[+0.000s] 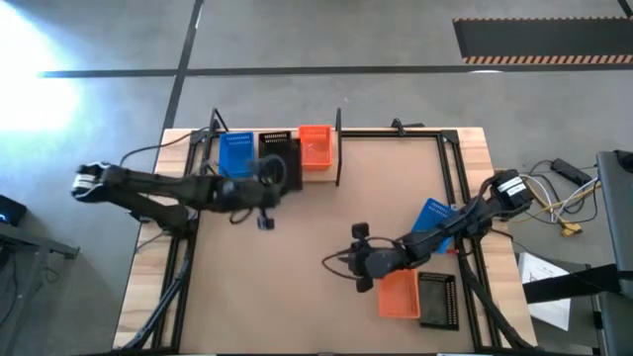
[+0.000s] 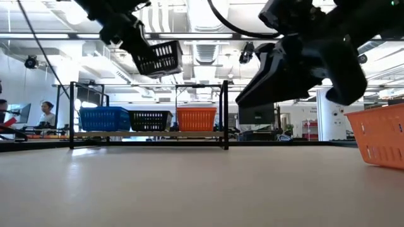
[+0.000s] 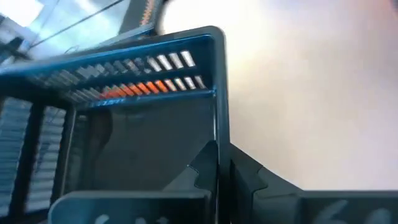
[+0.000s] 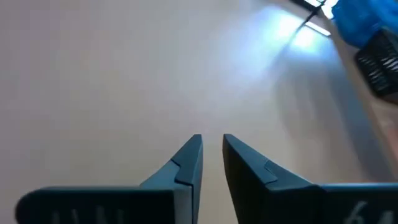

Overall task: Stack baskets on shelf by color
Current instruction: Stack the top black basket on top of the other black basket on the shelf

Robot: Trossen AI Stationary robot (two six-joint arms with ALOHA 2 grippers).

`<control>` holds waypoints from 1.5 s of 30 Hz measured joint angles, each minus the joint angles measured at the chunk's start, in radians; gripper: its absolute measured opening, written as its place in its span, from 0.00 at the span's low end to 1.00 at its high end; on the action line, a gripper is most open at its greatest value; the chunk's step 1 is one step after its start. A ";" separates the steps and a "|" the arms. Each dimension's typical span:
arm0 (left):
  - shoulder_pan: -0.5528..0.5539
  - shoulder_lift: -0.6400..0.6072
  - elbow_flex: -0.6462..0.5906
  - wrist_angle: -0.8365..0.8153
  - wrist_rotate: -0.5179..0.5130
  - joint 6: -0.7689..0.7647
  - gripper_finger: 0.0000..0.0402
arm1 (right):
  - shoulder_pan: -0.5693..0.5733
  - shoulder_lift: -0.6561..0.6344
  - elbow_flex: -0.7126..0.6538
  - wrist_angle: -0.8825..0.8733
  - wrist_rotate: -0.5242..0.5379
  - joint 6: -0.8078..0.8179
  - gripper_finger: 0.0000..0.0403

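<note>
**Kid:** Blue, black and orange baskets are already on the shelf, side by side. Is the job done?

**Helper:** Not yet. The left fingers are clenched on the wall of a black basket and hold it up in the air above the black one on the shelf.

**Kid:** And the other arm?

**Helper:** The right fingers hold nothing. A small gap shows between them over the bare counter.

**Kid:** What is left?

**Helper:** An orange basket, another black basket and a blue basket wait on the counter near the right arm. More may be hidden.
</note>
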 joint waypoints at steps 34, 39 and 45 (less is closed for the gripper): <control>0.470 0.145 -0.027 0.011 0.281 0.171 0.18 | -0.022 0.002 -0.012 0.029 0.008 -0.006 0.12; 0.472 0.145 -0.027 0.003 0.282 0.190 0.25 | -0.022 0.002 -0.012 0.026 0.008 -0.003 0.12; 0.479 0.129 -0.027 0.004 0.277 0.186 0.25 | -0.022 0.002 -0.012 0.026 0.007 -0.002 0.12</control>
